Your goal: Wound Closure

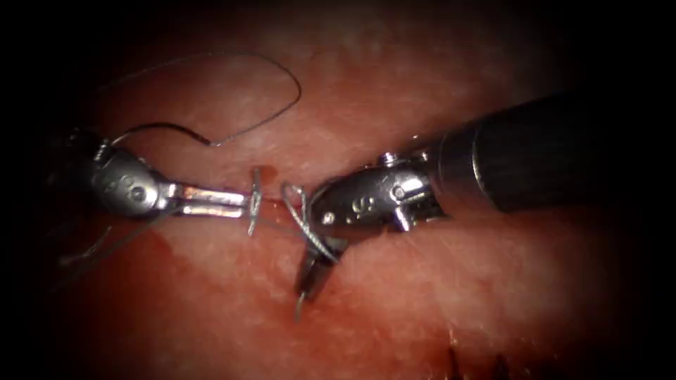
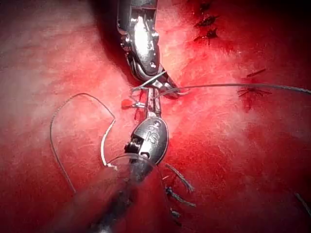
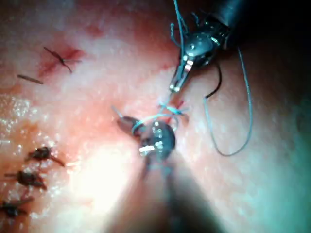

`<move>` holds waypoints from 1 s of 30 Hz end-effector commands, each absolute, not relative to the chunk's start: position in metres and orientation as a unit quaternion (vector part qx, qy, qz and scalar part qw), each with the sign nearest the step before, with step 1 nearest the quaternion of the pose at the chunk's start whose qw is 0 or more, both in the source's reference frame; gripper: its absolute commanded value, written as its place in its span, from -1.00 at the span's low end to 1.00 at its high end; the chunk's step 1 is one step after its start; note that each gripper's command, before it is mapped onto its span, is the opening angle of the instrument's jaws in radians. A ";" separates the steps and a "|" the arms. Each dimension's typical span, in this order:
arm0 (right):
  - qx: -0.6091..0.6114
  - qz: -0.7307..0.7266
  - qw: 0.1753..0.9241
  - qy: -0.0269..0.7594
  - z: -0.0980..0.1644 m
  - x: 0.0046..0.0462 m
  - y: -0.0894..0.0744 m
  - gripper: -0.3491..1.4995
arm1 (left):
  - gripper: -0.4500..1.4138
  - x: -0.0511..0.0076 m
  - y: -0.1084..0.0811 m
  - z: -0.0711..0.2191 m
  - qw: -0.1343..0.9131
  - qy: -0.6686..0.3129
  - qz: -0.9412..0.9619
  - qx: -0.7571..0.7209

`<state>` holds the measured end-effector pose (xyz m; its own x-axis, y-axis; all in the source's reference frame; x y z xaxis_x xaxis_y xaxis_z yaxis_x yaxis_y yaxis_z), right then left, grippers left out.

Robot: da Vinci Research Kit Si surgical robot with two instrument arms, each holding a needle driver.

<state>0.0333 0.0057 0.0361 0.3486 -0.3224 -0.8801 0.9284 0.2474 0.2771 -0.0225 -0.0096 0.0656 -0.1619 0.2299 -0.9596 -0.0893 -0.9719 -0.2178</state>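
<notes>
Nearest to us on the pale pink pork tissue, the right arm's steel needle driver points down towards us, with turns of thin grey thread wound round it. Whether that tool grips anything we cannot tell. Just beyond and to the left, the left arm's steel needle driver lies level, its long axis pointing straight at the right tool. Its jaws are pressed together on the long thread that runs to the right tool, beside a smear of red fluid. The two tips sit close but apart, so we judge room there tight. Farther off, left of the stitch site, what looks like the dark curved needle lies free on the tissue, held by neither tool and nearer the left arm. Beyond it the slack thread arcs over open tissue.
</notes>
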 end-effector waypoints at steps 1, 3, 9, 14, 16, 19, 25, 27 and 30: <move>0.424 -0.449 0.703 0.353 0.037 0.0342 0.005 -1.00 | -1.00 -0.0228 -0.011 0.066 0.106 -0.057 0.760 -0.639; 0.415 -0.445 0.710 0.355 0.037 0.0347 0.005 -1.00 | -1.00 -0.0228 -0.011 0.066 0.106 -0.057 0.760 -0.638; 0.402 -0.408 0.721 0.390 0.036 0.0356 0.006 -1.00 | -1.00 -0.0234 -0.013 0.064 0.111 -0.055 0.762 -0.636; 0.405 -0.320 0.730 0.448 0.034 0.0345 0.010 -1.00 | -1.00 -0.0243 -0.017 0.062 0.101 -0.064 0.764 -0.635; 0.401 -0.308 0.734 0.454 0.034 0.0342 0.011 -1.00 | -1.00 -0.0245 -0.018 0.062 0.096 -0.068 0.764 -0.634; 0.399 -0.293 0.740 0.457 0.033 0.0336 0.012 -1.00 | -1.00 -0.0247 -0.020 0.061 0.093 -0.070 0.765 -0.633; 0.391 -0.271 0.748 0.462 0.033 0.0332 0.014 -1.00 | -1.00 -0.0250 -0.023 0.059 0.082 -0.073 0.767 -0.632; 0.387 -0.260 0.755 0.461 0.033 0.0332 0.014 -1.00 | -1.00 -0.0251 -0.024 0.059 0.082 -0.076 0.767 -0.632; 0.379 -0.238 0.769 0.457 0.034 0.0331 0.015 -1.00 | -1.00 -0.0254 -0.025 0.058 0.081 -0.078 0.766 -0.633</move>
